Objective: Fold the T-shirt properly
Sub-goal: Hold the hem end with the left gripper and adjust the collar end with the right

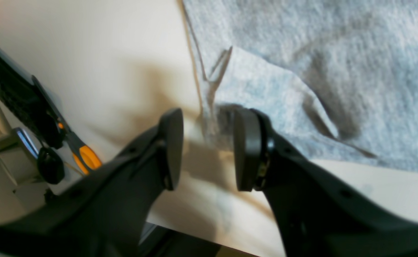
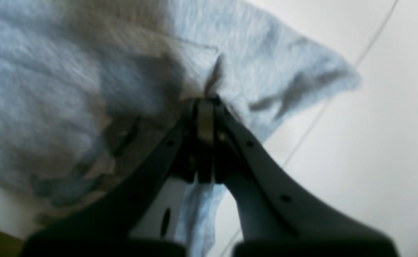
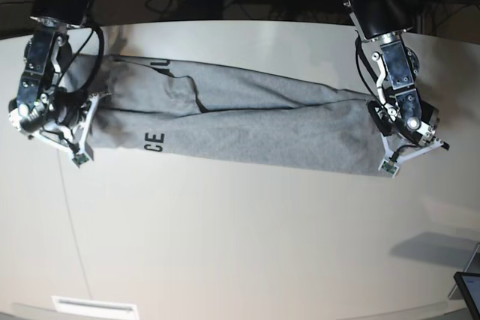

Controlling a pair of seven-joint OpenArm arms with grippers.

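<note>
- Right hand [image 2: 205, 107], at nine o'clock in the base view, is clamped tight, its arm reaching down from eleven.
- Left hand [image 1: 209, 142], at three o'clock, holds its fingers [image 1: 246, 150] parted, arm descending from one.

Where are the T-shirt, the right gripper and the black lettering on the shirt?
T-shirt [image 3: 247, 129]: base view, middle of the grey folded body.
right gripper [image 2: 205, 107]: right wrist view, tips of the closed jaws pinching grey cloth.
black lettering [image 3: 154, 140]: base view, letters CE near the shirt's lower edge.
</note>
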